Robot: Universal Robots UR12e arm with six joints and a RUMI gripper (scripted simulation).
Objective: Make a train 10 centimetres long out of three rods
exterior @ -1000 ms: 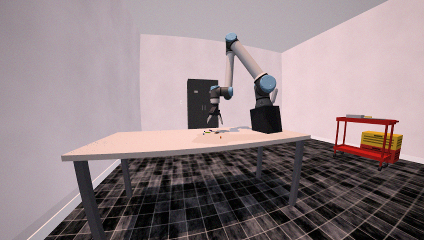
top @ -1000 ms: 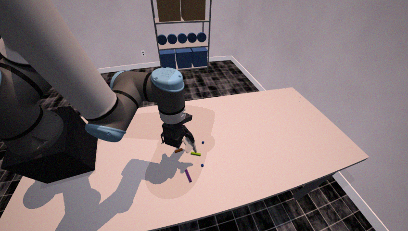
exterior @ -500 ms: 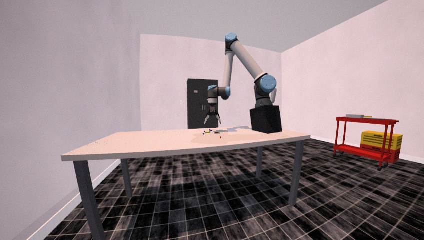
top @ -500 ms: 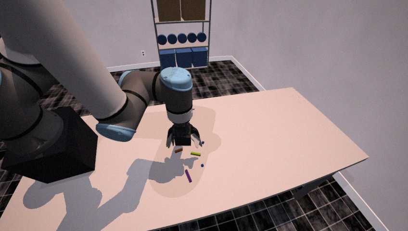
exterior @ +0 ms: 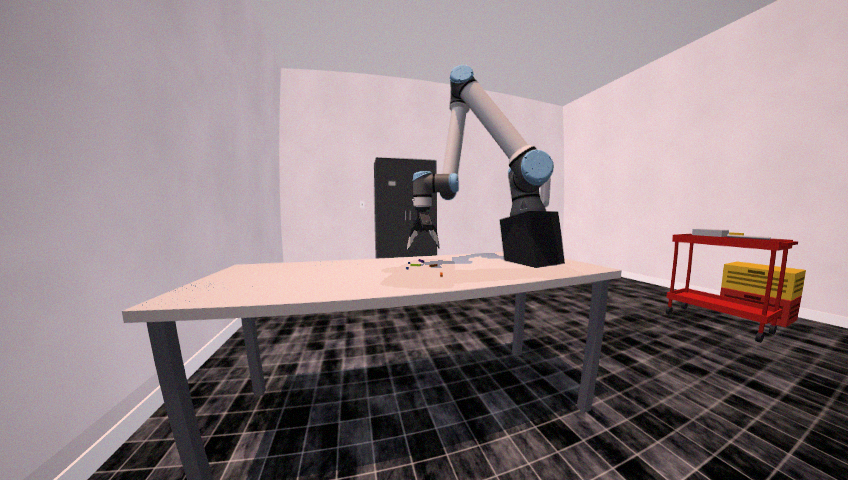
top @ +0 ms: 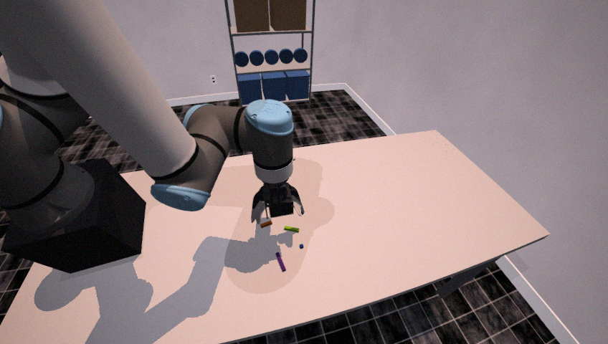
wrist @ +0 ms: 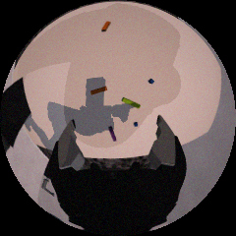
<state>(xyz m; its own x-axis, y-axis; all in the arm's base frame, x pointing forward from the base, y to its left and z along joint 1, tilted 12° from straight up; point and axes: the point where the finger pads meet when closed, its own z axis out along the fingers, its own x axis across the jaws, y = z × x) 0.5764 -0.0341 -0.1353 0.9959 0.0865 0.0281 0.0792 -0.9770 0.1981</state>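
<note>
i have the two-jaw gripper [top: 277,209] hanging above the pale pink table top [top: 405,204], jaws spread wide and nothing between them. taking the short lime rod [top: 291,228] as my landmark: it lies flat on the table just in front of and below the gripper in the top view. the short orange rod [top: 266,223] lies near it on the arm's side, apart from it and at a slight angle to it, partly in the gripper's shadow. a tiny blue rod [top: 301,246] sits just beyond the lime rod's far end toward the table's front edge, not touching. the slim purple rod [top: 279,261] lies further out from the lime rod, well apart and turned across its line. through the wrist camera i also see a second orange rod [wrist: 105,26] far off from the lime rod [wrist: 131,102], and a second blue rod [wrist: 150,81] near it. no rods touch end to end.
</note>
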